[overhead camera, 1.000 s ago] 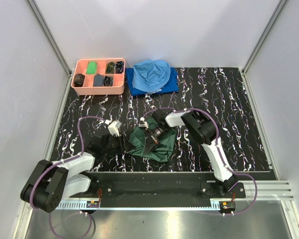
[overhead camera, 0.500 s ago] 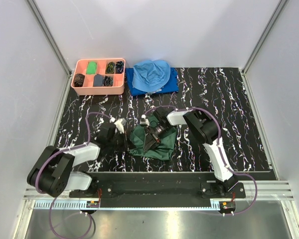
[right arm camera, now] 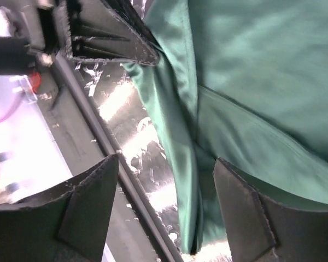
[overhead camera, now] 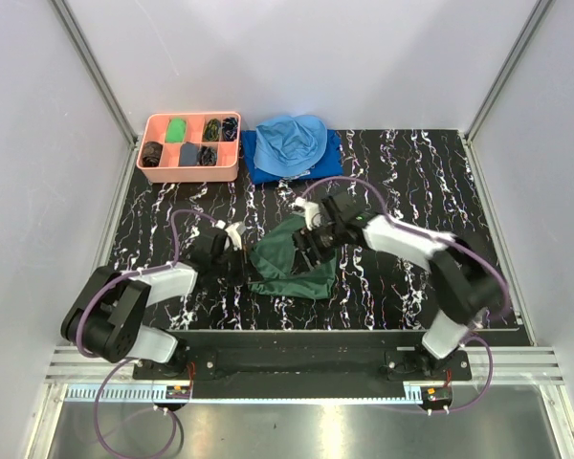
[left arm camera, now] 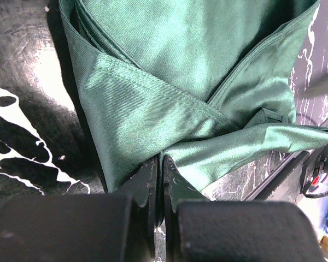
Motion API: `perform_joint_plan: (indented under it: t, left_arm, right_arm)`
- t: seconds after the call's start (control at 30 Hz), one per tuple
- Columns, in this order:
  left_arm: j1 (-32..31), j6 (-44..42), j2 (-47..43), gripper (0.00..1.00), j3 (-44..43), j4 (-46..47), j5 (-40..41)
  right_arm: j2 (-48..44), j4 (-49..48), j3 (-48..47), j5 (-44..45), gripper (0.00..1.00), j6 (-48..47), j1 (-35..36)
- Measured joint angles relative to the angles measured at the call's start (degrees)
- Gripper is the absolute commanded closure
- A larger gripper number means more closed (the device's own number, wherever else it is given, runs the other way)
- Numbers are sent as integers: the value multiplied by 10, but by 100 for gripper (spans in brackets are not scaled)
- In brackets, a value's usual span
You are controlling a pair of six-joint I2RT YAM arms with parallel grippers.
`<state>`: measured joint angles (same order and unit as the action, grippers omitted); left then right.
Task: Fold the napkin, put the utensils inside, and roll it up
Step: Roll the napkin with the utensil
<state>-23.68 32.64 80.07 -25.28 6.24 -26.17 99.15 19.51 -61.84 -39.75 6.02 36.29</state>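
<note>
The napkin [overhead camera: 292,260] is seen crumpled on the worktop [overhead camera: 411,182] between both arms. Its edge is pinched by the closed left pincer [left arm camera: 159,170]. The right pincer [right arm camera: 165,161] is spread wide above it, with nothing gripped.

A pink tray [overhead camera: 187,176] stands at the far left of the black, white-veined table [overhead camera: 430,191] and is split into small compartments. One far compartment holds a bright green piece [overhead camera: 177,129]; the others hold dark items too small to identify. Just right of the tray, a light blue cloth [overhead camera: 292,142] lies crumpled on a darker royal-blue cloth [overhead camera: 327,163], whose edges show beneath it. Both cloths sit level with the tray.
</note>
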Motion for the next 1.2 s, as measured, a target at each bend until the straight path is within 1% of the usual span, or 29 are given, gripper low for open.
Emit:
perform_joint_plan:
  t: [0.07,0.13,0.23,0.3,0.37,0.47,0.6,0.63,0.77,0.9,1.0,1.2]
  left_arm:
    - [0,0,5,100,-6,-5,-1]
    - [0,0,11,100,-12,-8,-2]
    - [0,0,17,100,-19,-14,-4]
    - [0,0,20,100,-22,-18,-5]
    - [0,0,22,100,-24,-19,-6]
    - [0,0,22,100,-24,-19,-7]
    - [0,0,22,100,-26,-21,-7]
    - [0,0,23,100,-26,-23,-7]
    - [0,0,23,100,-27,-24,-7]
    - [0,0,23,100,-27,-24,-7]
    - [0,0,23,100,-27,-24,-7]
    - [0,0,24,100,-28,-25,-7]
  right_arm:
    - [-80,-8,39,62,20,-5,11]
    - [-145,-12,67,119,20,-9,40]
    - [-200,-16,92,194,22,-7,102]
    - [-216,-16,106,229,25,-3,140]
    - [-217,-16,115,255,27,3,158]
    - [-210,-16,120,280,30,13,161]
    - [-189,-16,122,296,31,23,161]
    - [-185,-17,123,298,33,24,161]
    - [-180,-16,135,303,35,29,161]
    - [-165,-16,140,307,34,31,161]
    - [-147,-18,140,316,30,34,161]
    - [-107,-25,139,338,25,37,161]
